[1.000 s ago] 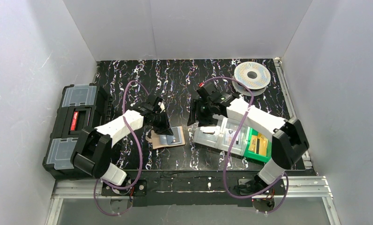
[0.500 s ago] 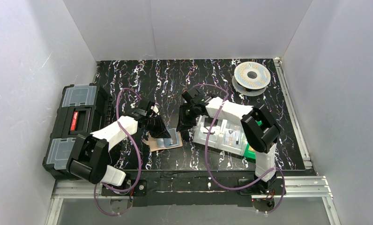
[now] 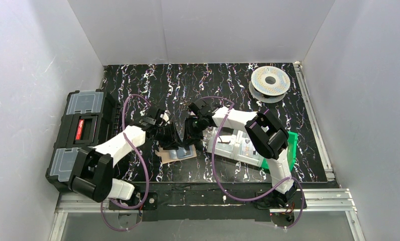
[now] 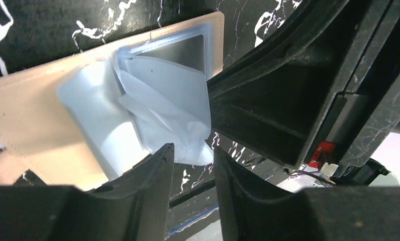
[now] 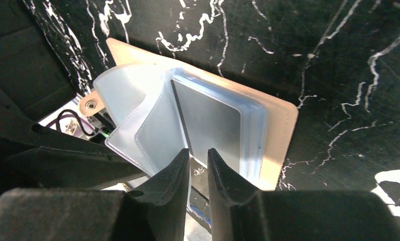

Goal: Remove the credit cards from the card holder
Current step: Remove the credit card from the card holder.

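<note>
The card holder lies open on the black table, a tan wallet with pale blue plastic sleeves fanned up from it. A silvery credit card sits in the sleeve stack; it also shows in the left wrist view. My left gripper is over the holder's near edge, its jaws a little apart, with a sleeve corner at its tips. My right gripper has its jaws a narrow gap apart at the edge of the sleeves and card, a thin sleeve edge standing in the gap. In the top view both grippers meet over the holder.
A black toolbox stands at the left edge. A clear compartment tray and a green bin sit right of the holder, under the right arm. A filament spool lies at the back right.
My right gripper has swung left from above the clear tray down to the card holder. My left gripper has stayed at the holder, shifting slightly.
</note>
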Controlling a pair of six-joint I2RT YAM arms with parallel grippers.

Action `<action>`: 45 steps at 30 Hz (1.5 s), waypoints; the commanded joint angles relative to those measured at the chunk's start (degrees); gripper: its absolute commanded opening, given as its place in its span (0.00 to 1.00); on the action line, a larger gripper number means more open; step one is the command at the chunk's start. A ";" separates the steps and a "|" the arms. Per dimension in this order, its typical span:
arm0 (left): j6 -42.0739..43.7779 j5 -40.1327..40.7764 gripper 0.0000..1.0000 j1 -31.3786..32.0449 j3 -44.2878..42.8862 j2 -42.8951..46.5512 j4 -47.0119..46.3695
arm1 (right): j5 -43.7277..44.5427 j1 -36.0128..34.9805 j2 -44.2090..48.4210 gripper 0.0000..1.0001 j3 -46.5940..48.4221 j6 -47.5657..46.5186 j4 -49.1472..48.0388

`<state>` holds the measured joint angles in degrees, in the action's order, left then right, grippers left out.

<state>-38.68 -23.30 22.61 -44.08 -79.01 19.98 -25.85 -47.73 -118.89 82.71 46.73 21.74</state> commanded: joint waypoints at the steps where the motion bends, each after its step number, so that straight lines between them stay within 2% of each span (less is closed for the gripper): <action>1: 2.31 2.30 0.39 -0.30 -1.99 4.50 6.05 | -3.67 -0.52 0.14 0.28 2.99 0.55 -3.07; 10: 2.90 19.49 0.42 -0.30 -8.50 10.57 23.21 | -4.96 -2.25 0.46 0.28 3.79 1.19 -3.98; 13: 2.83 21.99 0.42 -0.35 -10.20 12.71 26.20 | -5.15 -3.33 -1.45 0.28 5.89 1.23 -3.43; 22: 2.45 18.28 0.42 -0.33 -10.29 13.80 28.24 | -3.46 -6.02 -8.91 0.32 13.17 1.81 -0.43; 29: 1.40 16.88 0.42 -0.34 -10.14 13.30 28.00 | -2.36 -6.17 -12.01 0.32 13.65 2.23 0.47; 45: -2.78 12.09 0.39 -1.69 -11.93 7.88 24.09 | -1.31 -5.25 -1.02 0.36 8.61 1.31 -3.76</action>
<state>-40.05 -8.16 21.86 -53.98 -69.43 45.35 -28.32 -53.91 -127.40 92.92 48.93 20.18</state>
